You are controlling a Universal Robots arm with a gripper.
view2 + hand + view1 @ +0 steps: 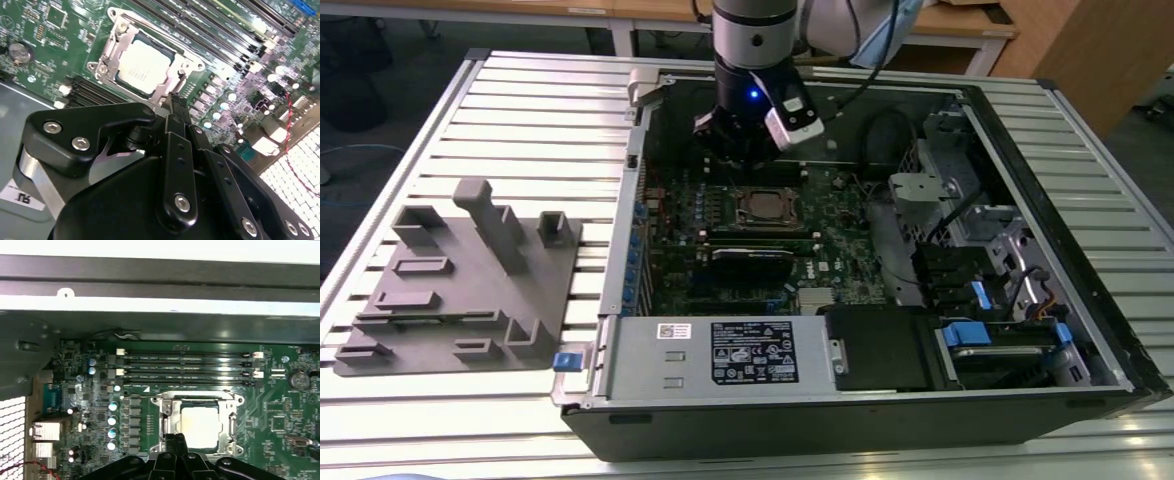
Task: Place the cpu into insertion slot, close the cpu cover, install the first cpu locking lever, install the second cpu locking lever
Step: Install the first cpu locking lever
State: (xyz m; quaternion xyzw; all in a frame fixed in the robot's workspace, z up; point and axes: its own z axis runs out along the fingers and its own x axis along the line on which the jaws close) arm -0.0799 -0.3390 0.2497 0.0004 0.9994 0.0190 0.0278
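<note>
The cpu (142, 67) (200, 425) lies flat in the insertion slot (769, 208) on the green motherboard, its silvery top showing through the window of the cpu cover (111, 54) (167, 416). The cover lies down flat around the chip. My gripper (177, 102) (175, 439) is shut, its black fingertips pressed together just beside one edge of the socket frame, with nothing seen between them. In the exterior view my gripper (744, 160) hangs inside the open computer case, just behind the socket.
Long black memory slots (185, 365) run along one side of the socket. A long black card (750, 256) sits in front of it. The case walls (1047, 200), drive bays and power supply (720, 352) ring the board. A grey fixture (467, 280) lies on the table at the exterior view's left.
</note>
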